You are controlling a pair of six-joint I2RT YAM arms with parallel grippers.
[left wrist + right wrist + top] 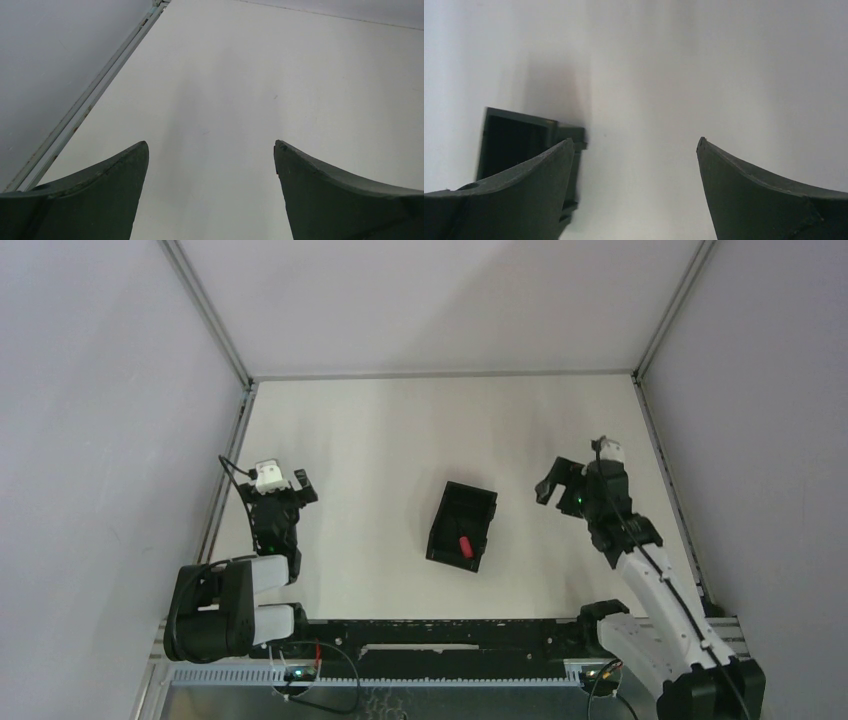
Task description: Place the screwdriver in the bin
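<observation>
The black bin (462, 525) stands in the middle of the table. The red-handled screwdriver (464, 544) lies inside it, near its front end. My right gripper (556, 483) is open and empty, to the right of the bin. In the right wrist view the bin's corner (519, 140) shows behind the left finger (524, 195), and the gripper (634, 145) holds nothing. My left gripper (298, 482) is open and empty at the table's left side, far from the bin. In the left wrist view the gripper (210, 147) is over bare table.
A metal rail (95, 95) runs along the table's left edge, close to my left gripper. Grey walls enclose the table on three sides. A black rail (440, 635) with cables lies along the near edge between the arm bases.
</observation>
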